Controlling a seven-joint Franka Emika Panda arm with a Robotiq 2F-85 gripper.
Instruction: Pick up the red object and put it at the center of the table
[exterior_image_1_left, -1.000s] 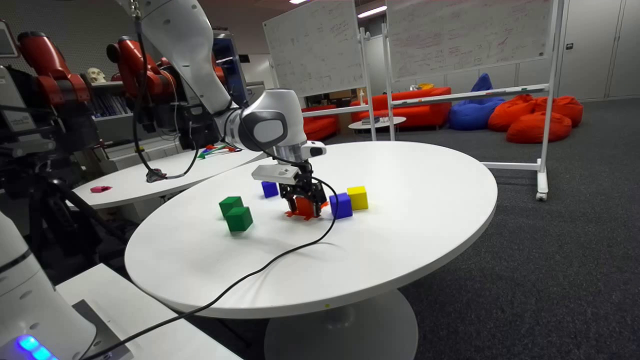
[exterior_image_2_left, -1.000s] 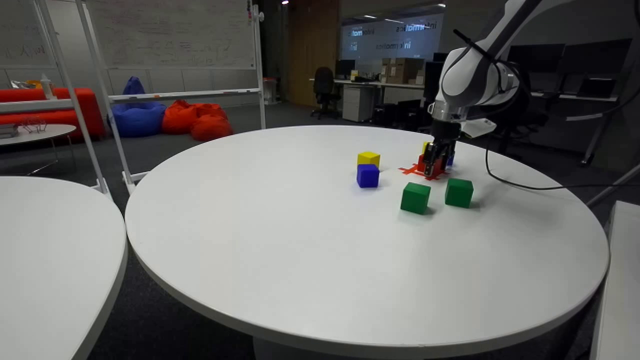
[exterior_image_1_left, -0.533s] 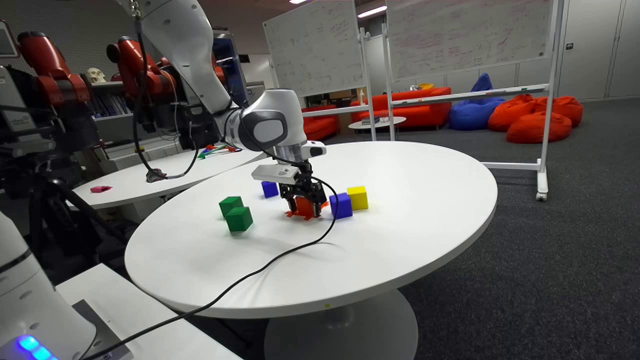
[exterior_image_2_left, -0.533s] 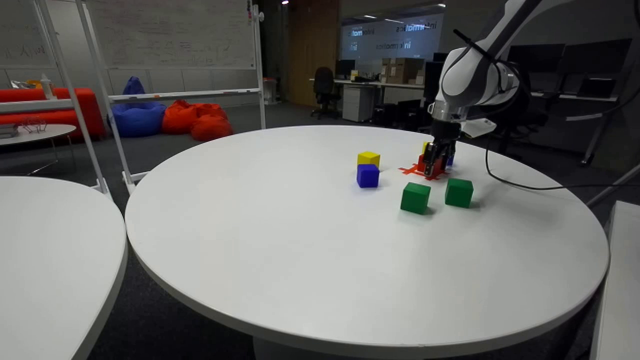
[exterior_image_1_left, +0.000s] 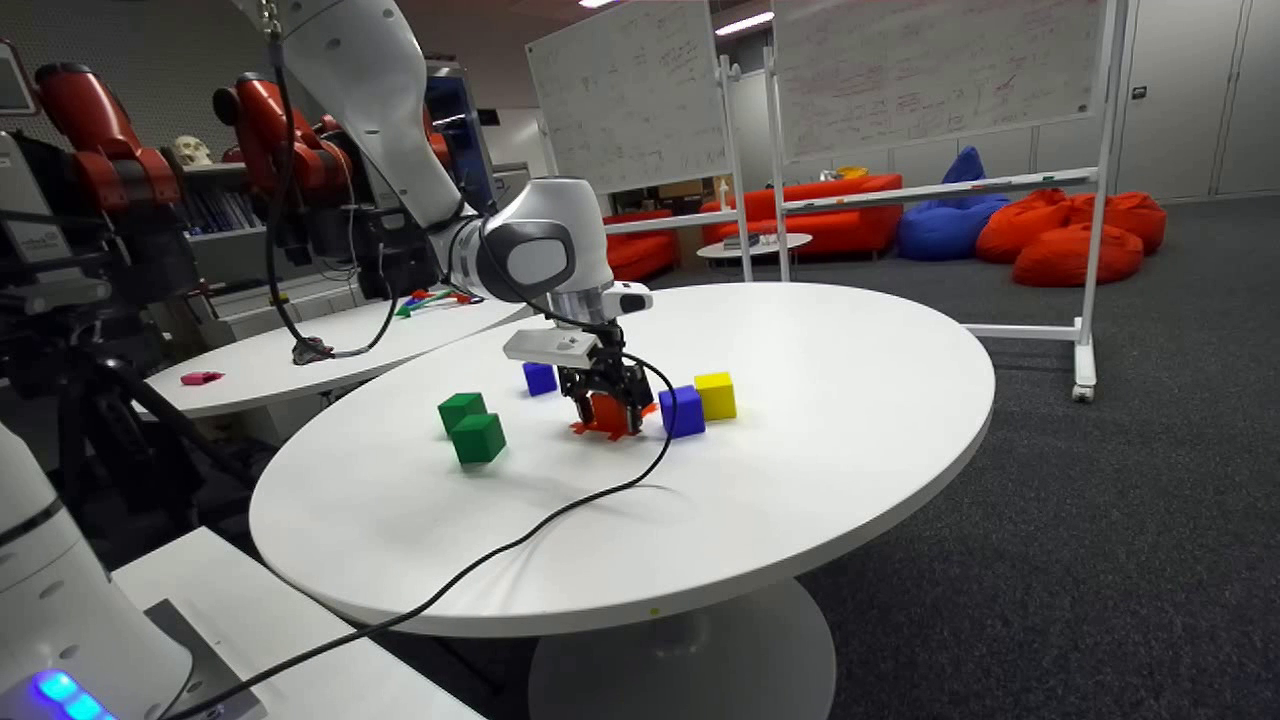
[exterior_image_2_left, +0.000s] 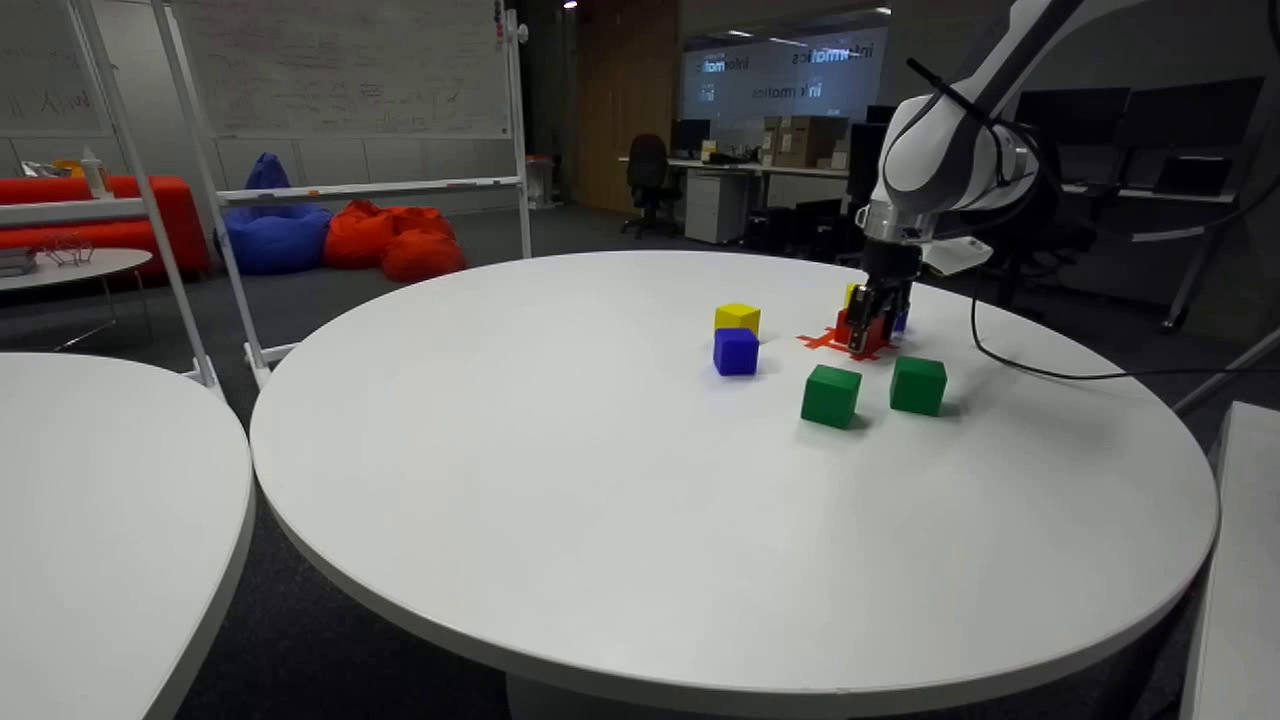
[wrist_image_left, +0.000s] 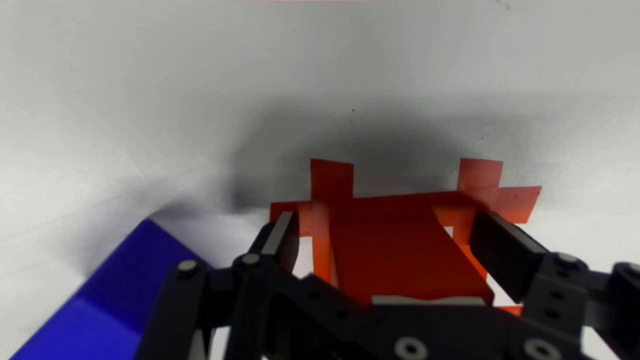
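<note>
The red object is a red block (wrist_image_left: 400, 260) resting on the round white table (exterior_image_1_left: 780, 520), within a frame of red tape (wrist_image_left: 480, 175). My gripper (wrist_image_left: 390, 227) is lowered over it with one finger on either side. White tabletop and tape show in the gaps beside the block, so the fingers stand apart from it and the jaws are open. Part of the block's near end is hidden under the gripper body in the wrist view. In both exterior views the gripper (exterior_image_1_left: 610, 415) partly covers the block (exterior_image_2_left: 843, 325).
Close by stand a blue cube (exterior_image_1_left: 683, 412) touching or nearly touching a yellow cube (exterior_image_1_left: 716, 396). Two green cubes (exterior_image_2_left: 831, 396) and another blue cube (exterior_image_2_left: 736, 352) beside a yellow one (exterior_image_2_left: 737, 318) lie around. A black cable (exterior_image_1_left: 560, 510) runs from the arm across the table.
</note>
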